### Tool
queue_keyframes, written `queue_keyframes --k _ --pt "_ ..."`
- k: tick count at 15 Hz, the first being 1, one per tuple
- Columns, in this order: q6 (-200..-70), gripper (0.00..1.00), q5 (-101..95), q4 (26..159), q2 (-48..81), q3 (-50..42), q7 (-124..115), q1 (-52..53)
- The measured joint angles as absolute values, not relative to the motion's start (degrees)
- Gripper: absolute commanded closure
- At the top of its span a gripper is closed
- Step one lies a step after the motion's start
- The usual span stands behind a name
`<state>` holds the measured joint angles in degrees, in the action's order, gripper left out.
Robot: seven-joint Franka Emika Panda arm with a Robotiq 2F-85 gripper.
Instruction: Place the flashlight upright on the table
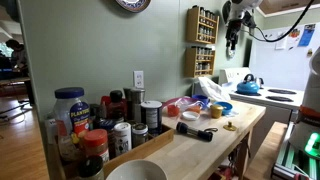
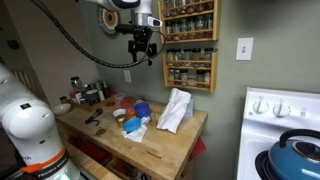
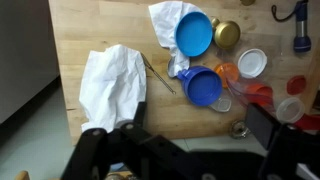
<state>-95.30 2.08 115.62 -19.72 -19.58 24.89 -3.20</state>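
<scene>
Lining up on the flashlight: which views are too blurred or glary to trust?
In an exterior view the near jars are soft and the stove is washed out, the flashlight distinct. In the wrist view it sits near the top edge, the gripper blurred.

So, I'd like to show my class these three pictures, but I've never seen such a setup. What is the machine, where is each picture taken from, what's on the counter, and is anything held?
It is a robot arm with a two-fingered gripper at its end. Two pictures come from cameras standing in the room; the third looks down from the arm's wrist. On the wooden table are a white cloth, blue dishes, jars and a small black flashlight, on its side. The gripper hangs high above, open, holding nothing.
</scene>
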Motion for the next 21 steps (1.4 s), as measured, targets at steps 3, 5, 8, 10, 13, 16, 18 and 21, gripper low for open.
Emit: queue_keyframes --k 3,5,8,10,13,16,18,21 --pt "-95.3 0.0 2.08 115.62 -19.72 -19.58 24.89 -3.2" --pt "-95.3 0.0 2.08 115.62 -19.72 -19.58 24.89 -3.2" --pt "-95.3 0.0 2.08 115.62 -19.72 -19.58 24.89 -3.2" --pt "-95.3 0.0 2.08 115.62 -19.72 -19.58 24.89 -3.2" --pt "-95.3 0.0 2.14 115.62 -19.72 -19.03 24.98 -3.45" --pt "-95.29 0.0 3.02 116.5 -19.74 -14.94 25.26 -2.57" --pt "-95.26 0.0 3.67 118.0 -19.84 -10.21 24.96 -0.71" --pt "-95.21 0.0 4.14 120.62 -19.77 -3.16 24.0 3.21"
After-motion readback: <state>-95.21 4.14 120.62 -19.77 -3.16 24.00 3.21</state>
